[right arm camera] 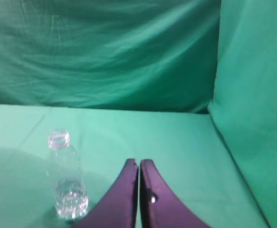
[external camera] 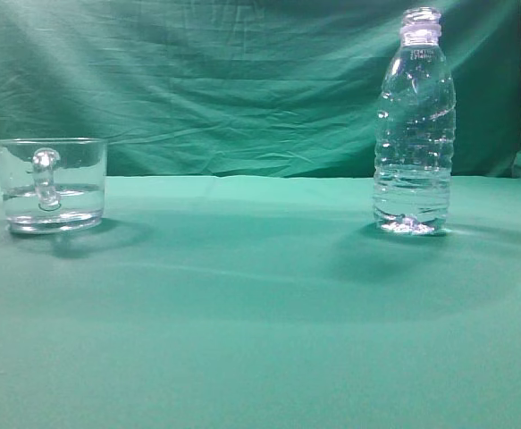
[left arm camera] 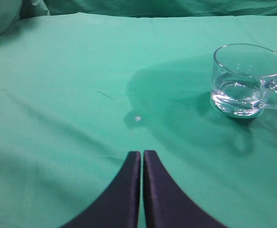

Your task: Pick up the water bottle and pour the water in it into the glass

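One tall clear plastic water bottle (external camera: 414, 125), capless, stands upright at the right of the green cloth-covered table (external camera: 260, 313); one short clear glass mug (external camera: 51, 184) stands well apart at the left, holding a little water (left arm camera: 236, 91). Both grippers, left (left arm camera: 142, 154) and right (right arm camera: 139, 163), have fingers pressed together, holding nothing. Only the wrist views show them.

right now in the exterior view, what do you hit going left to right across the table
glass with its handle facing the camera → bare stretch of green cloth → water bottle, upright and capless
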Tool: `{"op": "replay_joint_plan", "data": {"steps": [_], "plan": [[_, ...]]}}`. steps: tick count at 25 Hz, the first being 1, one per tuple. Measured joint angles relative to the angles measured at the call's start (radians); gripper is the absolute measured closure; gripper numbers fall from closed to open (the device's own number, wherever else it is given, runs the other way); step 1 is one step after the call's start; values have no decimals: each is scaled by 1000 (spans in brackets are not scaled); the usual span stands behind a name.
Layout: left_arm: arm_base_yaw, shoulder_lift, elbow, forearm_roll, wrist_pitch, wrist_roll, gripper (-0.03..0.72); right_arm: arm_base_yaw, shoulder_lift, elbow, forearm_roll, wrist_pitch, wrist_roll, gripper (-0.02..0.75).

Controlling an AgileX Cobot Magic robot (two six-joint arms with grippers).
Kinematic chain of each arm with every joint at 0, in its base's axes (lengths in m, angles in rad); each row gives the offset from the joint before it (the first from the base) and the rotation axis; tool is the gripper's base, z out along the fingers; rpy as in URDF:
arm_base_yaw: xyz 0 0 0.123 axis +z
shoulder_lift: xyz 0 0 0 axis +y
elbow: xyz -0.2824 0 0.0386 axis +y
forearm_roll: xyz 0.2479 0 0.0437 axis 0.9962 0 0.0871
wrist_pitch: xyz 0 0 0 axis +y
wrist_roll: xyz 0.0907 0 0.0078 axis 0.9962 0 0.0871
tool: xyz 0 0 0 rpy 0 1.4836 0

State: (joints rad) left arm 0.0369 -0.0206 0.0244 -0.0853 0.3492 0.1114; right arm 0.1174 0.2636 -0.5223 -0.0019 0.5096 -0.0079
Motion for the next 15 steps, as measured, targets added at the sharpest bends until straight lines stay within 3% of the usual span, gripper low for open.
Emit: {"op": "replay_joint_plan", "data": {"steps": [9,15], "plan": [[0,0,0,0,0,0,688,0,-252,361,-32,-26,-16,738],[0,0,0,0,0,0,688,0,-273,530,-56,-57,-16,738]]}}
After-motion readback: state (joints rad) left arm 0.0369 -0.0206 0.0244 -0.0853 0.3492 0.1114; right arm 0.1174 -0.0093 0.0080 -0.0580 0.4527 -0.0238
